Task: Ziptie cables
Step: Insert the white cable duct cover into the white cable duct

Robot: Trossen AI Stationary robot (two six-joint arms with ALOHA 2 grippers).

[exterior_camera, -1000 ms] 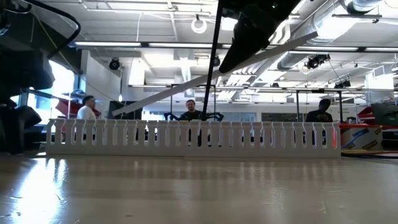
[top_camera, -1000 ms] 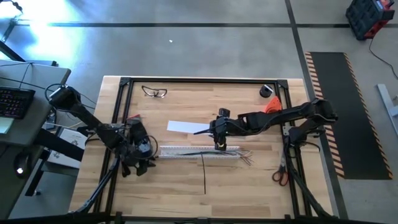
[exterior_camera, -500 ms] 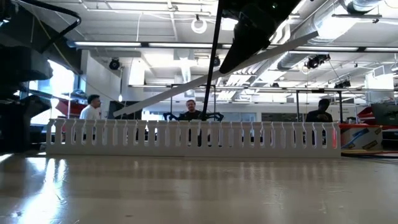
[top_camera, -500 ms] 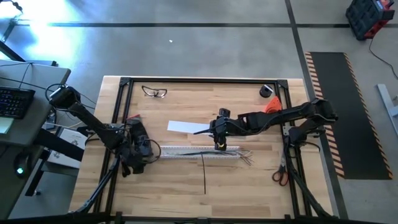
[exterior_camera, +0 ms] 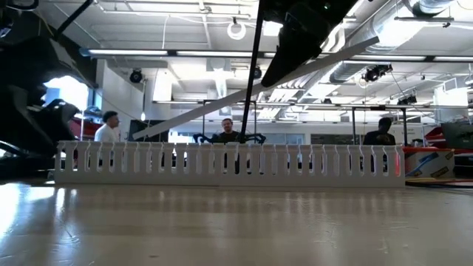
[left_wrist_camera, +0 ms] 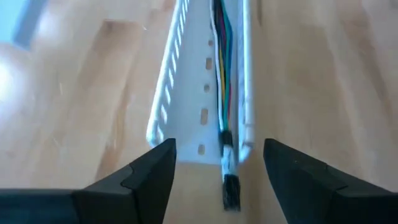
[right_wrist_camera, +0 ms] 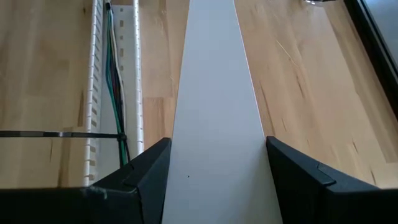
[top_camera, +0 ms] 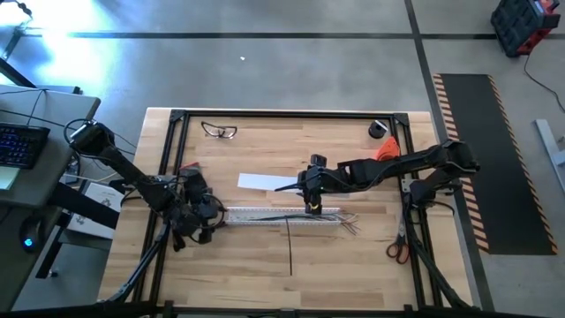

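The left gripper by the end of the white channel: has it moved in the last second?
Yes, slightly. In the high view the left gripper has edged toward the end of the white channel, which stayed put.

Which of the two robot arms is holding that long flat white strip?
The right tool, over the middle of the slotted white channel, holds the white strip. The left tool, at the channel's end, is empty.

No readable text, label, brand, number or sign can be made out in any view. A colourful box at the far right of the low view carries printing, but it is too small and blurred to be read. The orange-and-black diagonal stripes edging the floor mat in the high view are a hazard pattern only, with no lettering.
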